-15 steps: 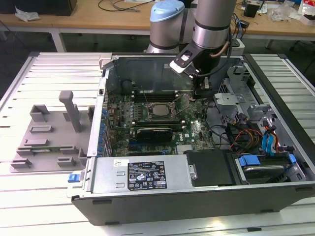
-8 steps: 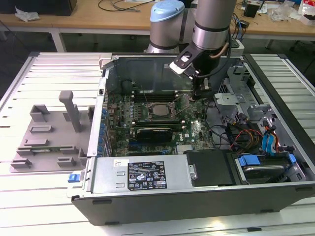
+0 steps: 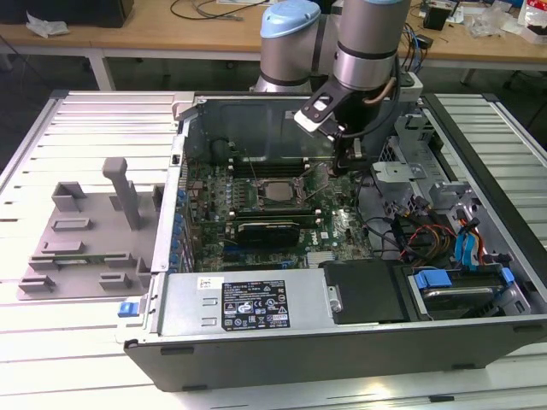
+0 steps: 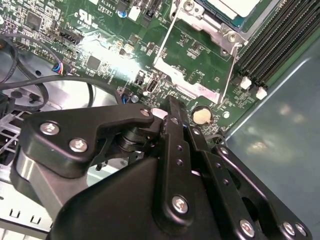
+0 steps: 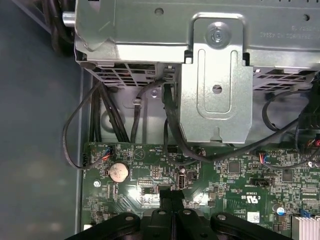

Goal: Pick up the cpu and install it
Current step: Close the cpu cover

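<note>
Silvery-white square cpu [image 4: 232,5] with a thin teal-dark rim is lying flat in its socket on the green motherboard [image 4: 195,50], and it looks level to me. In the exterior view it's the pale square [image 3: 272,190] around the middle of that board [image 3: 342,226].

The shiny metal load bracket [image 4: 182,80] with its wire lever isn't down over the chip. It stands tilted up off the board [image 3: 318,181], right between the chip and the black claw [image 3: 346,162].

The claw [image 4: 170,107] is pinched shut on itself, fingertips together and gripping nothing. It hangs low over the motherboard's edge, beside the socket and clear of the cpu. In the first wrist view the tips [image 5: 172,192] sit just above the board [image 5: 240,175], near a round silver coin battery [image 5: 118,172], which also shows in the second wrist view [image 4: 201,116].

Other stuff on or near the motherboard:
- long black memory slots [image 4: 270,40] running beside the socket
- a bunch of black cables [image 5: 120,120] dropping onto the board edge
- a grey sheet-metal drive cage [image 5: 215,85] just past that edge
- a grey plastic tray with raised blocks [image 3: 85,231], outside the open grey computer case [image 3: 256,363], well away toward the exterior view's left
</note>
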Robot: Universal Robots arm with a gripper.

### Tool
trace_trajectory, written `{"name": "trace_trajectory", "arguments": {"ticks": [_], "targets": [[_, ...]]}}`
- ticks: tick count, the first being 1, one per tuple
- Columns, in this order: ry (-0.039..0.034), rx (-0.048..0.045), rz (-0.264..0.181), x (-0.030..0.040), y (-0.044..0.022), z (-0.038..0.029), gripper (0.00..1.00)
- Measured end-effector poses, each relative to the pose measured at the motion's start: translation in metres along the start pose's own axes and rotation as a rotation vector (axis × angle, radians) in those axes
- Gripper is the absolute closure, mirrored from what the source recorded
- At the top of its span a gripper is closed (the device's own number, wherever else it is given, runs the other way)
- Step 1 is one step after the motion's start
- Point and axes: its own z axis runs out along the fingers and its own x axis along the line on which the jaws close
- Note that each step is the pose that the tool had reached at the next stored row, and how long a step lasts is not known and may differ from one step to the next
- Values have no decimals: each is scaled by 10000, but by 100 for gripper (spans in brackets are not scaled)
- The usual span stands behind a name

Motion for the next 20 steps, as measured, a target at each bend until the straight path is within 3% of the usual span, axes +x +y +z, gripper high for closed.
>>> {"name": "trace_trajectory", "arguments": {"ticks": [12, 20], "targets": [[-1, -6, 0, 10, -65, 32, 89], [0, -38, 0, 18, -162, 31, 89]]}}
